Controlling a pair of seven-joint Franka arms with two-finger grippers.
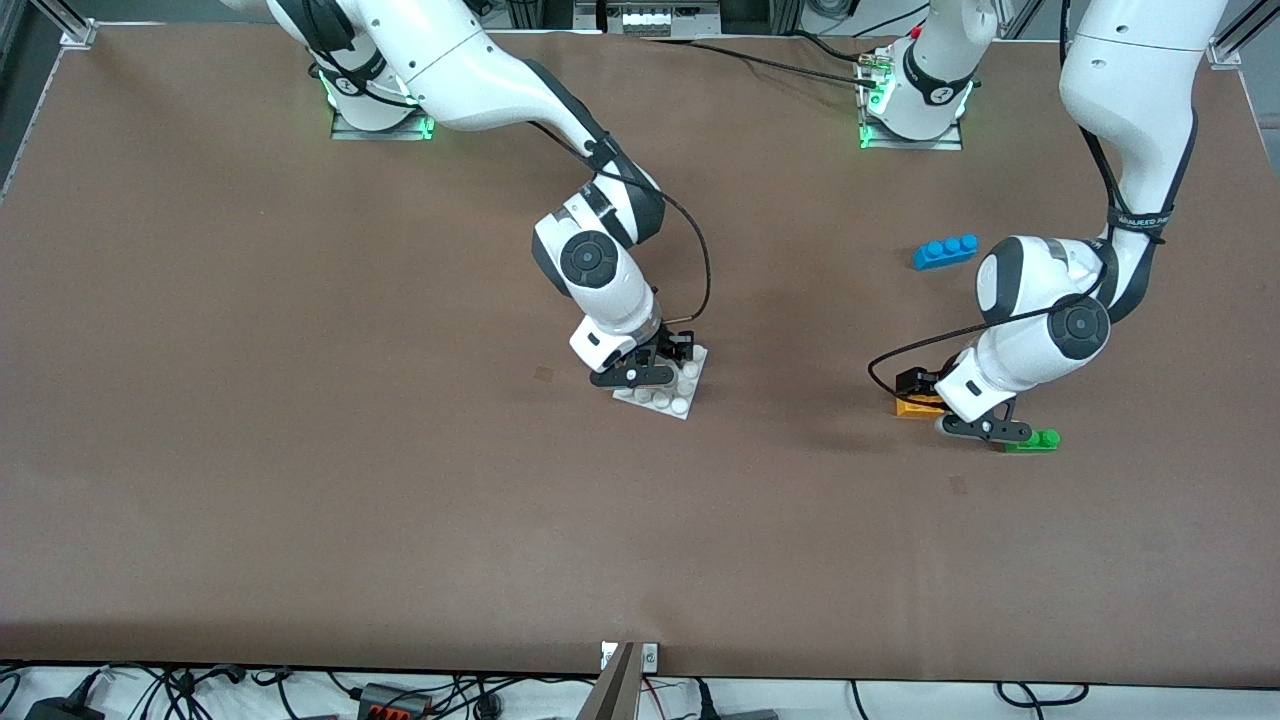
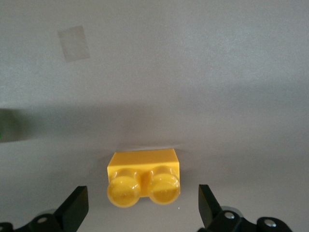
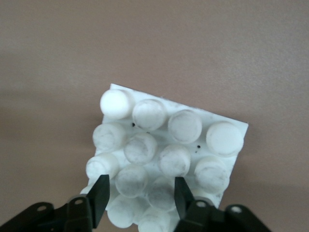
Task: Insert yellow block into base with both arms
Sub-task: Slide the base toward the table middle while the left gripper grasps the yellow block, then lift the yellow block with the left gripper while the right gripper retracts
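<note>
The green brick (image 1: 1035, 440) lies nearest the front camera, at the left arm's end of the table. Just beside it, the left gripper (image 2: 142, 208) is released, its fingers straddling the yellow block (image 1: 915, 406) without contact. Mid-table, the right gripper (image 3: 138, 198) is released low over the base (image 1: 690, 385). Farthest lies the blue brick (image 1: 945, 251).

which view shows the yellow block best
The left wrist view: the small yellow plastic two-stud brick lies unobstructed on the table between the left end effector's open fingers. In the front view only an orange sliver shows beside the left arm's wrist. The right wrist view shows only the white studded base plate.
</note>
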